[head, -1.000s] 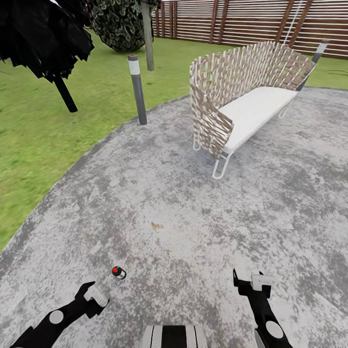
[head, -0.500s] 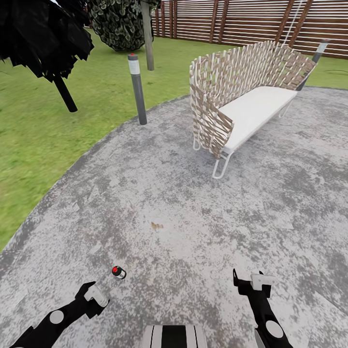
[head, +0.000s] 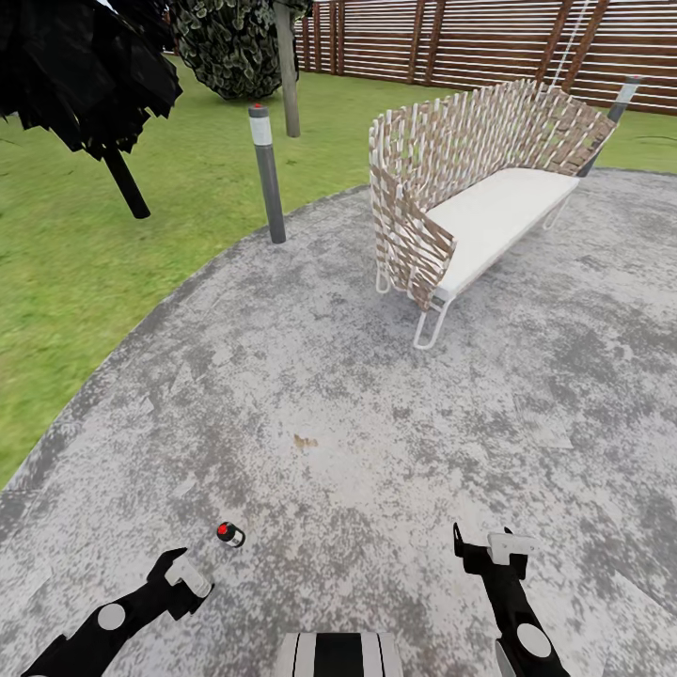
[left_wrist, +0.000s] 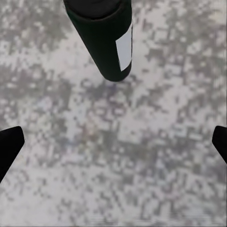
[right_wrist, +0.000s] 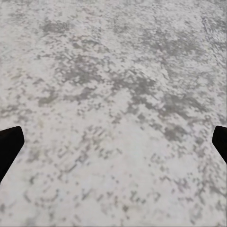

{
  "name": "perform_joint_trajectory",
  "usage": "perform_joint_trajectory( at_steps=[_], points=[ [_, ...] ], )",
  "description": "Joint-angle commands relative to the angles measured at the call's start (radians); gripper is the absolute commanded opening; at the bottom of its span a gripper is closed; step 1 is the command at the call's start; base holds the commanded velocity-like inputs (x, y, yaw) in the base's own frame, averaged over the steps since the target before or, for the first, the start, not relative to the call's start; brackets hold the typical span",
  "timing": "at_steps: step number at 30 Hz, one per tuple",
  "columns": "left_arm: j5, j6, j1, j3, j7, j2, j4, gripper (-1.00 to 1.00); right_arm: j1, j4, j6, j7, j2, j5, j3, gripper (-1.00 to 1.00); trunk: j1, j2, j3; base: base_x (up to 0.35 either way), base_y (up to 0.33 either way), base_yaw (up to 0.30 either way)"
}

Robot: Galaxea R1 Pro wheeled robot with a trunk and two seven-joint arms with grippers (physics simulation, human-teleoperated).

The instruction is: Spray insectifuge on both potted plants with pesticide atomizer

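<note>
- From the head view, a round grey paved patio (head: 376,442) is being looked down on, with lawn (head: 85,254) bordering it at the left and a brown slatted fence (head: 451,42) closing the far side. A woven bench with a white seat (head: 489,212) is standing on the patio, and a tall grey post with a red dot (head: 267,174) is rising at the patio's edge beside the grass. A small dark object with a red spot (head: 229,534) is lying on the paving just ahead of the left gripper (head: 183,574). The right gripper (head: 494,547) is being held low over bare paving.
- From the left wrist view, a dark cylinder with a pale patch (left_wrist: 101,40) is being shown over speckled paving, and the two fingertips (left_wrist: 8,146) are being held far apart, so the pincer is spread wide with nothing in it.
- From the right wrist view, the fingertips (right_wrist: 9,144) are likewise being held wide apart over the paving, gripping nothing. Whether the dark object or cylinder is the pesticide atomizer cannot be told.
</note>
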Motion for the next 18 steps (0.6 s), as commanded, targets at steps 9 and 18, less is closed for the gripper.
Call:
perform_joint_trajectory(
  at_steps=[9,18],
  points=[
    [-0.006,-0.006,0.000,-0.002,0.000,-0.001,0.000,1.00,0.000,0.000,-0.002,-0.004,0.000,0.001,0.001,1.00,0.000,0.000,-0.001,0.039,0.000,0.000],
    [-0.006,-0.006,0.000,-0.002,0.000,-0.005,0.000,1.00,0.000,-0.001,-0.002,-0.004,0.000,0.001,0.001,1.00,0.000,0.000,-0.001,0.072,0.000,0.000]
  ],
)
